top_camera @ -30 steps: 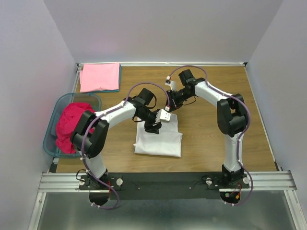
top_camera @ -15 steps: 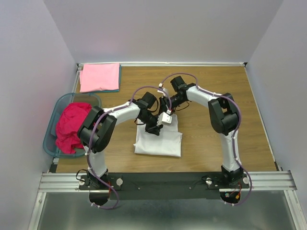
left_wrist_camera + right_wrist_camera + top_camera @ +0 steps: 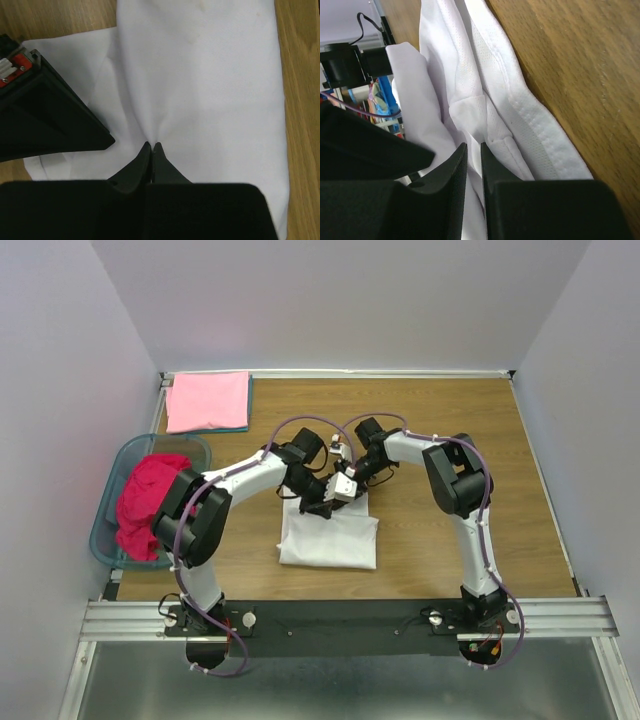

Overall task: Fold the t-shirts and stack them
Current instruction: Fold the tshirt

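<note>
The white t-shirt (image 3: 332, 538) lies folded on the table's middle. My left gripper (image 3: 320, 504) is at its far edge, shut on a pinch of the white cloth (image 3: 200, 90) that puckers at its fingertips (image 3: 151, 145). My right gripper (image 3: 346, 486) is right beside it, its jaws (image 3: 474, 148) closed to a narrow gap on folds of the same shirt (image 3: 470, 75). The light pink t-shirt (image 3: 208, 400) lies folded flat at the back left corner. The magenta-red t-shirt (image 3: 145, 502) is heaped in the teal basket (image 3: 199, 447).
The teal basket stands at the table's left edge. Grey walls close in the table on three sides. Bare wood (image 3: 450, 440) shows right of the white shirt. The two grippers almost touch; the right one's black body (image 3: 45, 115) fills the left wrist view's left.
My left gripper has closed on the white cloth. The right gripper has moved nearer and leftward with the shirt's far edge, ending close beside the left one.
</note>
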You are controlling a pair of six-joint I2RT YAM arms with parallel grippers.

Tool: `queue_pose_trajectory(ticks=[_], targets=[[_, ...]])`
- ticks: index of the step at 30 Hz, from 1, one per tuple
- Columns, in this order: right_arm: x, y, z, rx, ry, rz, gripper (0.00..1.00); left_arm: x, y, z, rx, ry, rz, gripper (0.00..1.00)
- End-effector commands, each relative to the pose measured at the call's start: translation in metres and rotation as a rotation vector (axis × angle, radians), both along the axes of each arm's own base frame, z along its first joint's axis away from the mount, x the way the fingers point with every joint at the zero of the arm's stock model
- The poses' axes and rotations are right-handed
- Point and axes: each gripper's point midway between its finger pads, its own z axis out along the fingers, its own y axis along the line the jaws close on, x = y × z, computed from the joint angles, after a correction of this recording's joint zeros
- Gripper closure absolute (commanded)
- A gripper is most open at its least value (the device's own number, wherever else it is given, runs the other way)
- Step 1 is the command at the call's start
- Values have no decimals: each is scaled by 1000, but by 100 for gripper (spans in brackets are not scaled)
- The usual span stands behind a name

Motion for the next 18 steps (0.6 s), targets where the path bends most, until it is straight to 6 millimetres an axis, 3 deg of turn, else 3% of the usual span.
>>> queue_pose_trajectory(ticks=[1,11,18], targets=[[-8,-4,-18,-10,11,20,76,9,-3,28,-34,-78,-10,100],[-20,-12,-28,-26,12,38,77,61,8,38,-26,-153,55,100],[-4,-10,-15,-42,-65,25,76,59,11,27,-20,-149,41,100]])
